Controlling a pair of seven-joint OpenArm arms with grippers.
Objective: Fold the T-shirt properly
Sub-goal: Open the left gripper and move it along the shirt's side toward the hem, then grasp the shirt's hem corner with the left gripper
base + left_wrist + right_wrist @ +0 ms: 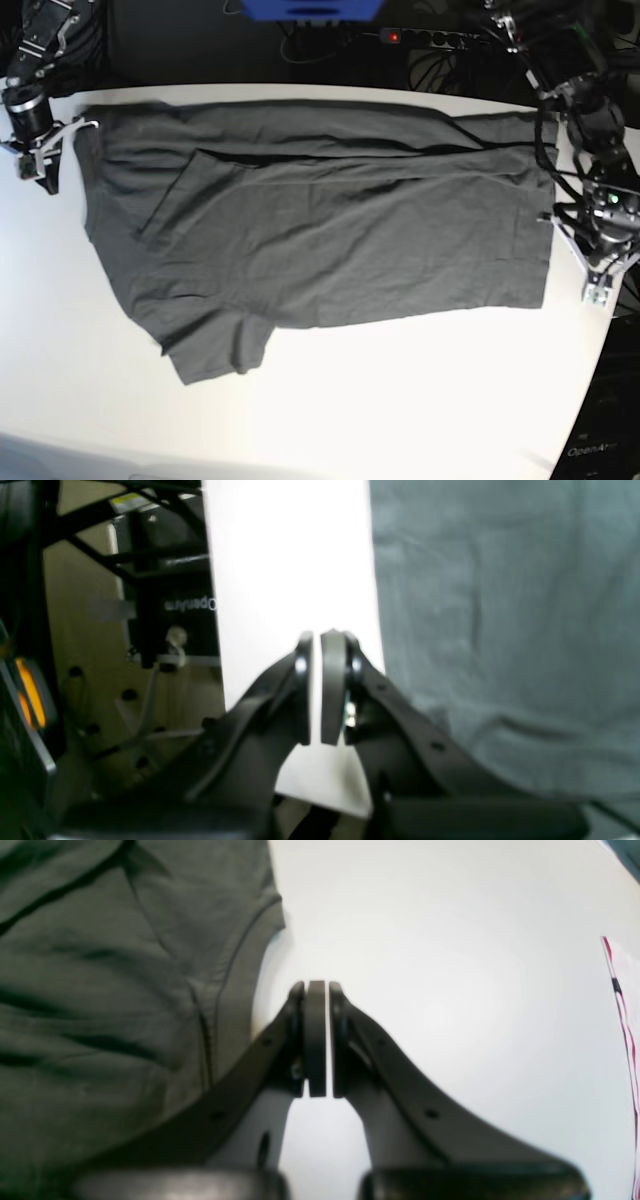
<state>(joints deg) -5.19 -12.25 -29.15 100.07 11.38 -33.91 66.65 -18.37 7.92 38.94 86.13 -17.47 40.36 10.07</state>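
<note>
Base view has the T-shirt (320, 240) spread flat across the white tabletop (400, 400), one sleeve pointing to 7 o'clock. At 3 o'clock, just off the shirt's edge, the left hand (597, 292) is clenched on nothing. At 9 o'clock, beside the opposite edge, the right hand (38, 168) is likewise clenched and empty.

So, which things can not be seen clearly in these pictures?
- T-shirt, base view: the far long side is folded over, so what lies under that layer is hidden.
- T-shirt, both wrist views: cut off by the picture edges; only a part shows.
- Left gripper, left wrist view: blurred, and the white table is overexposed.
- Right gripper, base view: too small to judge its jaws.
</note>
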